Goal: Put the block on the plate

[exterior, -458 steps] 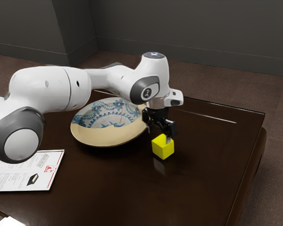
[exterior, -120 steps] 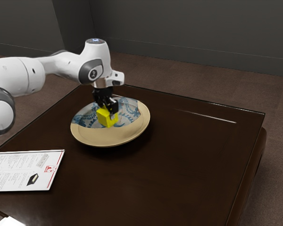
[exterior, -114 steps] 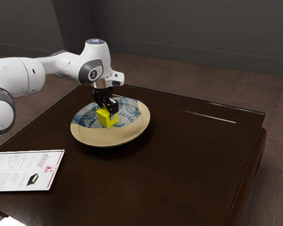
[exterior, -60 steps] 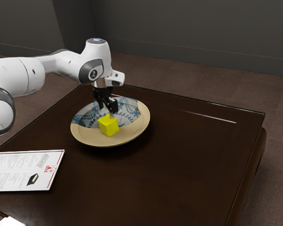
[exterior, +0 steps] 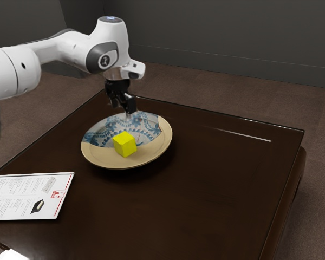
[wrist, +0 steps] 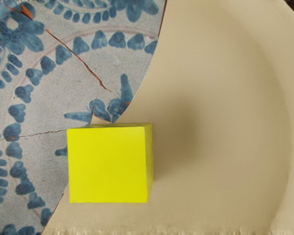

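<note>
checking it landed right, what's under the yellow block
Under the yellow block is the plate, its blue-patterned part and plain tan part both showing beside it. The surface beneath is covered, so the seam's course there can't be seen.

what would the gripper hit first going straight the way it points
Most likely the yellow block, which sits on the plate beneath the gripper, though depth leaves the exact line uncertain.

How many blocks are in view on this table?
1. The yellow block sits on the plate, across the border between its blue-patterned and plain cream parts. Another could be hidden behind the arm; I can't rule that out.
</note>
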`<action>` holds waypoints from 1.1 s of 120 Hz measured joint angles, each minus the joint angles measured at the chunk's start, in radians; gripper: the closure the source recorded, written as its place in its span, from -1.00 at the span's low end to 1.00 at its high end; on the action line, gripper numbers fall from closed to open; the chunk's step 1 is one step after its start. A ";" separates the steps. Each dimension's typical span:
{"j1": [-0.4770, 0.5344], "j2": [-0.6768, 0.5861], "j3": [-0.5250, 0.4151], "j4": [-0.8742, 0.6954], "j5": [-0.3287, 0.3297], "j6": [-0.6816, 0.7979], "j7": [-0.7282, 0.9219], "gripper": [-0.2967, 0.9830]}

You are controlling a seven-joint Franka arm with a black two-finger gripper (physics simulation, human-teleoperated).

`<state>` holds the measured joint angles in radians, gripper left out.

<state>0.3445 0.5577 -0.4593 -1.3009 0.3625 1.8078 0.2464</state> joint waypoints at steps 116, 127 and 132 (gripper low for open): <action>-0.278 -0.448 0.475 -0.075 -0.216 -0.277 -0.103 -0.54; -0.290 -0.485 0.502 -0.087 -0.219 -0.288 -0.113 -0.54; -0.288 -0.490 0.504 -0.116 -0.234 -0.284 -0.116 -0.54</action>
<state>0.0569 0.0673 0.0450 -1.4171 0.1288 1.5234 0.1300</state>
